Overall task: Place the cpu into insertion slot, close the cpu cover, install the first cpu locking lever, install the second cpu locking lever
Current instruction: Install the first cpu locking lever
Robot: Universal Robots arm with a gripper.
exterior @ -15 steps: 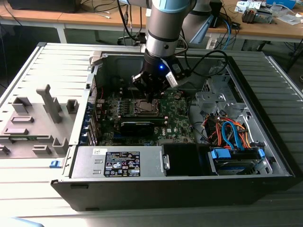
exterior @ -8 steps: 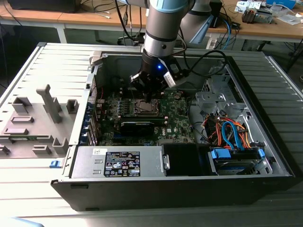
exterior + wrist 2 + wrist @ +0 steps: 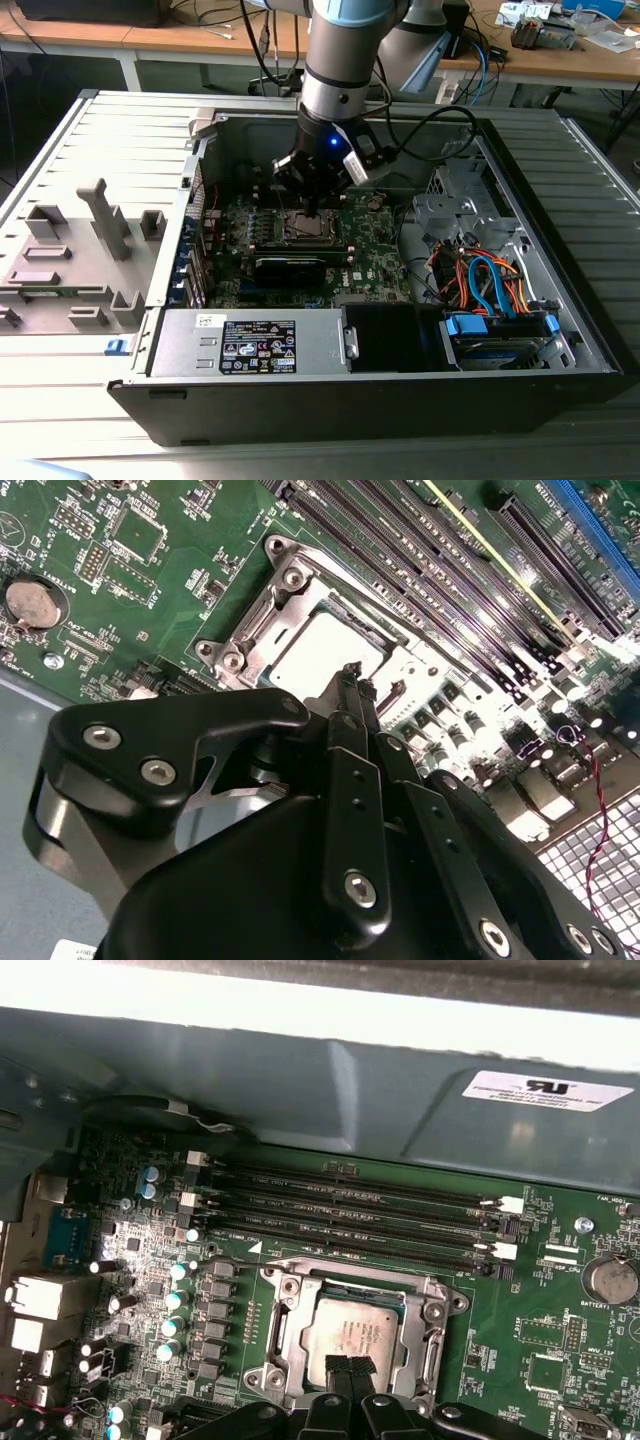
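1. The gripper [image 3: 318, 205] hangs inside an open computer case [image 3: 560, 330], its black metal fingers [image 3: 352, 695] drawn together into a narrow point with nothing between them, directly above the socket area of the green board [image 3: 375, 250].
2. The cpu [image 3: 350, 1340], a small flat square with a matte silvery-grey top, lies seated in the insertion slot [image 3: 283, 1332]; in both wrist views the fingertips end just over one edge of it, and I cannot tell whether they touch.
3. The cpu cover [image 3: 425, 1345], a thin bright metal frame with a square window, lies flat around the chip, so the chip's top shows through the cut-out. Round screw heads sit at the corners of the frame.
4. In the first wrist view four long dark memory slots [image 3: 350, 1210] run in parallel beside the socket, with rows of small cylindrical capacitors [image 3: 176, 1300] on another side.
5. A round, shiny coin battery [image 3: 34, 602] sits on the board, apart from the socket.
6. In the exterior view a boxy grey power supply [image 3: 250, 345] with a label fills the near wall of the case, and a bundle of orange and blue cables [image 3: 480, 280] lies towards the exterior view's right.
7. The case rests on a ribbed grey counter [image 3: 100, 140], with a grey moulded fixture [image 3: 70, 260] at the exterior view's left.
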